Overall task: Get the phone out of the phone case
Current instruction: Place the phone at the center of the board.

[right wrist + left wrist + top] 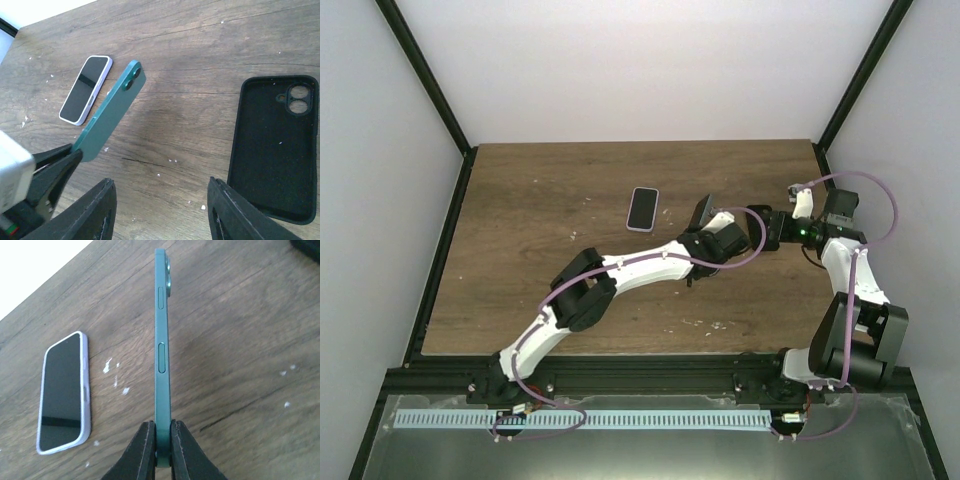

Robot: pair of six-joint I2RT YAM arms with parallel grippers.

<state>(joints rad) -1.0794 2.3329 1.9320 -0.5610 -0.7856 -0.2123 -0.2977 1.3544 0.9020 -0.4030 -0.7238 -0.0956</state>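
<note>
Left claw (163, 434) clamped on teal phone (161, 340) by short end (thin grip): could slip, drop onto phone (61, 390), inside phone case (85, 370), flat nr far-edge middle of surface (540, 300). Right claw (161, 182) apart, empty.

no legible text, labels, brands or numbers on anything

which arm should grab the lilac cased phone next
Left, probably, once it lets go of the teal phone: that arm is nearer, though the right end effector is open and empty, while the left end effector is shut on the teal phone. The phone lies in its lilac case.
</note>
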